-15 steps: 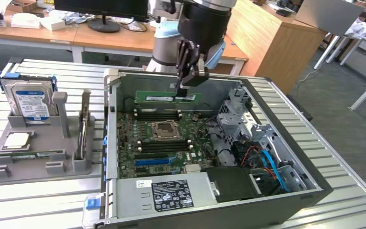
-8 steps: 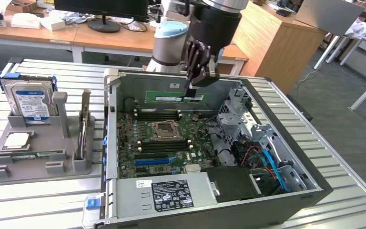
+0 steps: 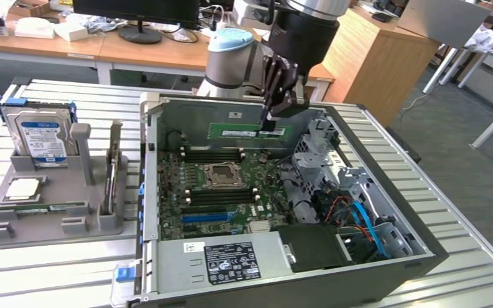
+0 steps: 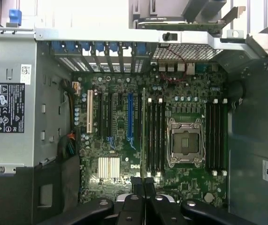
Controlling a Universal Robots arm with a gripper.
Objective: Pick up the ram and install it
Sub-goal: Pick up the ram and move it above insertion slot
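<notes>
Claw [image 3: 274, 125] clamped shut on the ram [image 3: 233, 131], folks, pinching the green stick toward its end at the exterior view's right. The board is held level and lengthwise over the open computer case [image 3: 418, 247]. It hangs high over the middle of the motherboard [image 3: 197, 200] and clear of it, not seated in any slot.

Right beneath it runs the near-side bank of black memory slots [image 3: 216, 156]. Then comes the silver CPU socket [image 3: 221, 173], then a second bank [image 3: 225, 194] on the far side. Down at the front of the case sits the power supply [image 3: 221, 260] with its black label. Blue cables [image 3: 362, 218] curl through the drive bay on the exterior view's right.

Over to the exterior view's left, on the slatted bench [image 3: 58, 276], a grey holder [image 3: 62, 192] carries the hard drive [image 3: 41, 138] standing upright. A square CPU chip [image 3: 22, 187] lies flat on the same holder.

From the wrist camera, the dark fingertips [image 4: 134, 187] press together, with the motherboard spread out well beyond them. There's the CPU socket in its metal frame, black memory slots flanking it on both sides. A blue expansion slot [image 4: 129, 117] and a white one [image 4: 89, 111] sit off to one side, with a ribbed heatsink [image 4: 109, 168] nearby.
</notes>
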